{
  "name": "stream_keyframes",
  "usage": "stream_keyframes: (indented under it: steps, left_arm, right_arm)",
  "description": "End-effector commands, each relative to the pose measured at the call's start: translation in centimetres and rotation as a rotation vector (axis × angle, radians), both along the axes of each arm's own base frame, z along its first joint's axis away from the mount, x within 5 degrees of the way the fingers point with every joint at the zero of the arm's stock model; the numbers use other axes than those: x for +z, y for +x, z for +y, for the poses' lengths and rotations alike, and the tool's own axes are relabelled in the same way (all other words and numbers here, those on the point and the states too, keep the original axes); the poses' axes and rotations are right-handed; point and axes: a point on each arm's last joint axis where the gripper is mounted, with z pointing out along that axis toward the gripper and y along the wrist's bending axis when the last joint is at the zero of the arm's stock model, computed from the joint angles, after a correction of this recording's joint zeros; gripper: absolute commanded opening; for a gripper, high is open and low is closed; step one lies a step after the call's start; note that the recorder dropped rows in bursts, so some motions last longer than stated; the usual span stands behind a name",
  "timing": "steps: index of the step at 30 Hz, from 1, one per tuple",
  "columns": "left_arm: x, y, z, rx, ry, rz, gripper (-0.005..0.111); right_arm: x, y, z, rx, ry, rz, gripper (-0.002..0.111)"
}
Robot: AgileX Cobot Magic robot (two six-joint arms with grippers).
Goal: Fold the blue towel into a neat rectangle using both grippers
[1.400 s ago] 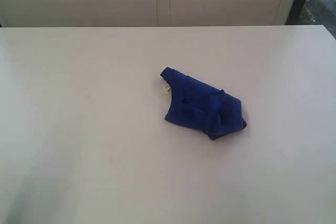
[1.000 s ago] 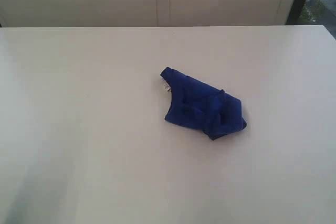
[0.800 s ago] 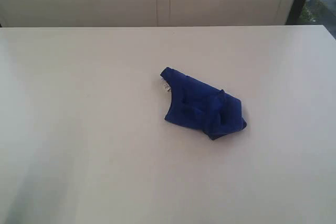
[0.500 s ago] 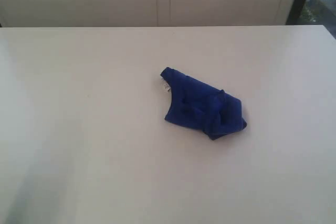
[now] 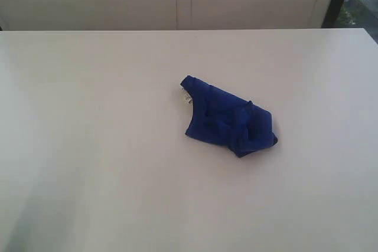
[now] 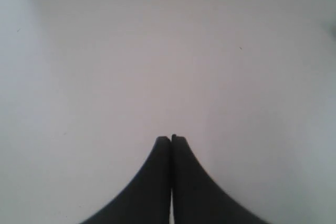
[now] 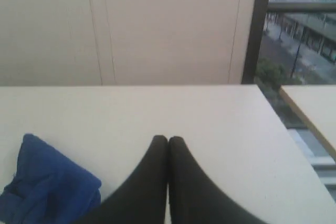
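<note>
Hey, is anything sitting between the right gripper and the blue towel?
Nothing visible does: only bare table lies between the shut right gripper and the crumpled blue towel.

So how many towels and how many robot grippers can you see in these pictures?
Towels: 1, the blue towel, crumpled on the table.
Grippers: 2, the left gripper and the right gripper, both with jaws shut and holding nothing.
Total: 3.

Exterior overlooks table (image 5: 88, 146), right wrist shares towel (image 7: 47, 187)
</note>
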Motion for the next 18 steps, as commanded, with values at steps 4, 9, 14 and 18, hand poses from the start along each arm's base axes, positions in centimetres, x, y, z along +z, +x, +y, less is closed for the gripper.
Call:
stream_keyframes:
  steps: [4, 9, 14, 18]
  left_arm:
    - [0.0, 0.0, 0.0, 0.002, -0.004, 0.0, 0.0]
    - [0.0, 0.0, 0.0, 0.002, -0.004, 0.0, 0.0]
    - [0.0, 0.0, 0.0, 0.002, -0.004, 0.0, 0.0]
    - [0.0, 0.0, 0.0, 0.002, -0.004, 0.0, 0.0]
  right_arm:
    - [2.4, 5.8, -0.6, -0.002, 0.087, 0.274, 0.0]
    - [1.9, 10.1, -0.5, 0.038, 0.162, 0.457, 0.0]
    - [-0.6, 14.3, 0.3, 0.127, 0.213, 0.625, 0.0]
    - [-2.6, 16.7, 1.6, 0.205, 0.219, 0.714, 0.0]
